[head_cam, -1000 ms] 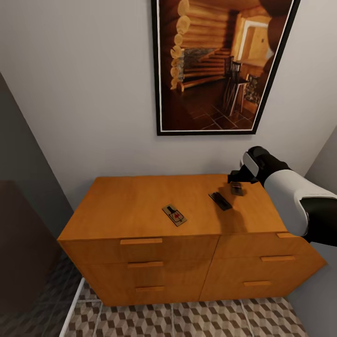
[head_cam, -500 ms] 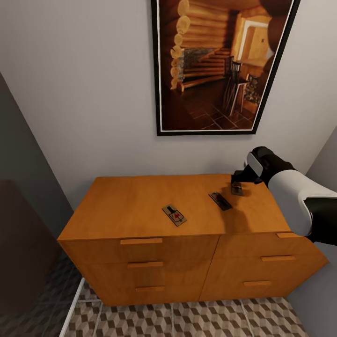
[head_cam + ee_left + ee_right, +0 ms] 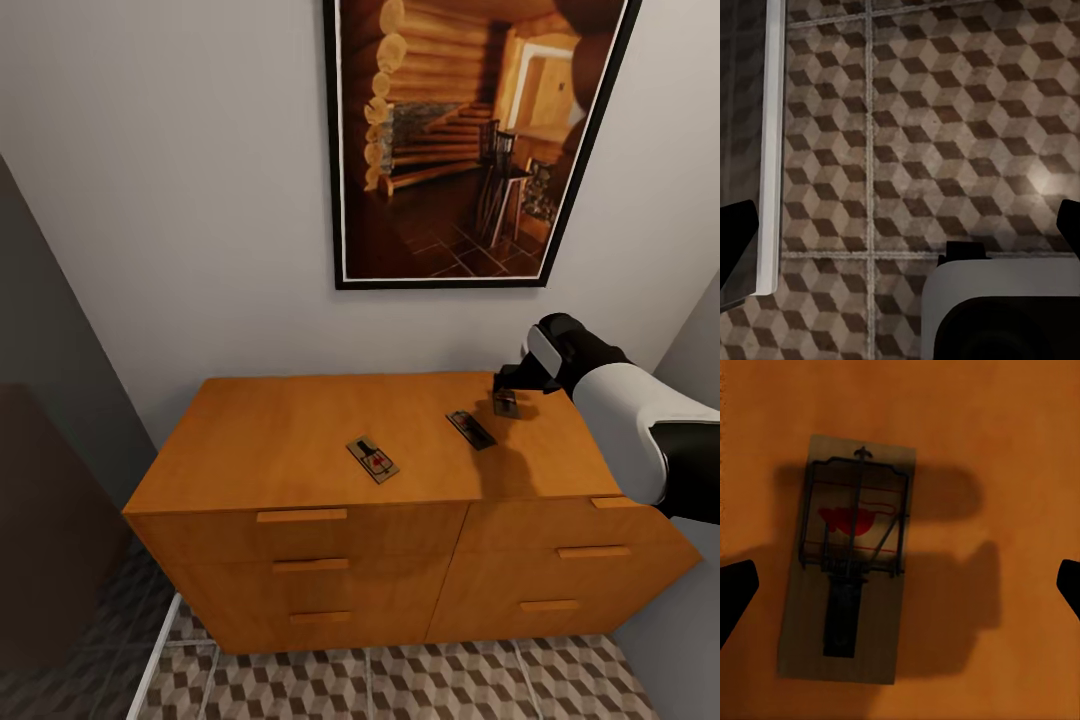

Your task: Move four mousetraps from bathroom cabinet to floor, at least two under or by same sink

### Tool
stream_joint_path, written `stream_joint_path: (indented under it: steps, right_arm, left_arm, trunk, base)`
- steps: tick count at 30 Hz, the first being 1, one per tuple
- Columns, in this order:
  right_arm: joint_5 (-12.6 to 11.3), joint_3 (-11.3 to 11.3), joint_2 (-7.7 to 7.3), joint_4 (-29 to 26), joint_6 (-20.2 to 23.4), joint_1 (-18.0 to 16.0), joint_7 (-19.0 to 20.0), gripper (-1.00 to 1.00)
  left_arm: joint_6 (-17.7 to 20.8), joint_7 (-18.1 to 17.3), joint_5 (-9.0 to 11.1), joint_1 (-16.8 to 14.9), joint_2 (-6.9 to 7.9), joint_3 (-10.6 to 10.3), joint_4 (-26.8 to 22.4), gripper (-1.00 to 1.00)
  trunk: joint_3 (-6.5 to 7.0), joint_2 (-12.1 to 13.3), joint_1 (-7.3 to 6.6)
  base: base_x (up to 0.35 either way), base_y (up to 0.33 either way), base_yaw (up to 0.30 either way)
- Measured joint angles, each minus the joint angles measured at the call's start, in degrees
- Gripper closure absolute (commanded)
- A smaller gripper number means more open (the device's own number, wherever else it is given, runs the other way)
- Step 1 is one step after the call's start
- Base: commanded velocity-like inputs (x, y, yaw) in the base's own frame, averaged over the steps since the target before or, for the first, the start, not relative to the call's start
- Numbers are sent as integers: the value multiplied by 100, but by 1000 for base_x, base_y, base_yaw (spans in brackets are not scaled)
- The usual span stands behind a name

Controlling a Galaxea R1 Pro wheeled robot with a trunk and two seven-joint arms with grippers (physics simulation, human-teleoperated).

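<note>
Three mousetraps lie on the flat top of the orange-brown cabinet [image 3: 290,430]. One mousetrap [image 3: 372,460] is near the middle front, a second [image 3: 471,429] lies further right, and a third [image 3: 507,402] is at the back right. My right gripper [image 3: 512,384] hovers just above that third trap. In the right wrist view the trap [image 3: 847,562] lies flat with its red mark and wire showing, and the right gripper [image 3: 900,592] is open, its dark fingertips apart at the picture's edges and clear of the board. The left gripper [image 3: 900,232] is open over the cube-patterned bathroom floor [image 3: 945,112].
A large framed picture [image 3: 470,140] hangs on the grey wall above the cabinet. A dark panel [image 3: 50,480] stands to the cabinet's left, with a white strip [image 3: 160,640] along the floor. The robot's base [image 3: 1005,307] shows below the left gripper. Patterned floor [image 3: 400,685] lies before the drawers.
My right arm shifted a little to the right over the back-right mousetrap, then held still. The traps have not moved.
</note>
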Motion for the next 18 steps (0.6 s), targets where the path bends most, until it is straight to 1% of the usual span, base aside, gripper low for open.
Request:
stream_joint_path:
  steps: [18]
  right_arm:
    - [1,1,0,11,-7,1,132,-100]
  left_arm:
    - [4,0,0,0,-1,-4,0,-100]
  trunk:
    - [0,0,0]
  base:
    - [0,0,0]
